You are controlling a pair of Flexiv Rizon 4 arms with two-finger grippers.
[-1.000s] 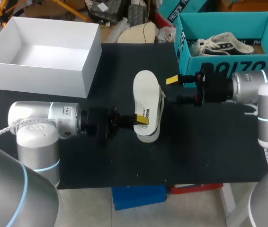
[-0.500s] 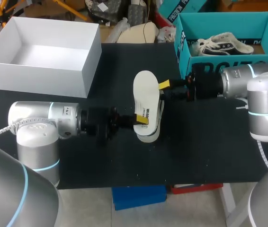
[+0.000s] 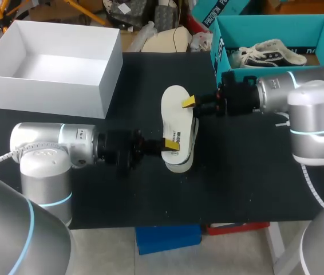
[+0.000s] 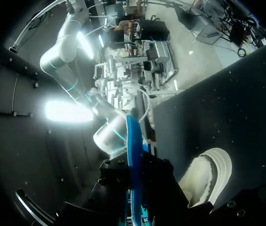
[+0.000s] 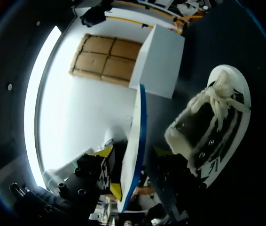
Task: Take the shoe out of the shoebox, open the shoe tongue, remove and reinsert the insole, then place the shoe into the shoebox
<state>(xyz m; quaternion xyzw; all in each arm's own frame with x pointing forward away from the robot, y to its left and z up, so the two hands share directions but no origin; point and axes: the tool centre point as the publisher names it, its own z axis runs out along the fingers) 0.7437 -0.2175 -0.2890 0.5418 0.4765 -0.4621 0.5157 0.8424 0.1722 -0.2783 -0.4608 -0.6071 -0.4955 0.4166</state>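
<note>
At table centre, the insole hangs just above the shoe, which stands upright on the table, outside the white box at 10 o'clock.

The left gripper enters from 9 o'clock. Its fingers pinch the insole's 6 o'clock end, one on each face. The left wrist view shows the insole edge-on between them.

The right gripper enters from 3 o'clock at the insole's 2 o'clock edge. Its fingers are spread and straddle the insole. From the right wrist view they appear not to press on it, though the gap is hard to read.

Handling, by judgement:
- Insole: light, thin and flexible. It will likely droop or fold if held at one end only. Grip across the flat faces near an edge, with light pressure.
- Shoe: soft fabric upper on a stiffer sole, with loose laces that could snag. The heel collar or sole rim looks the firmest hold for steadying it during reinsertion.

A teal box at 2 o'clock holds another shoe.
</note>
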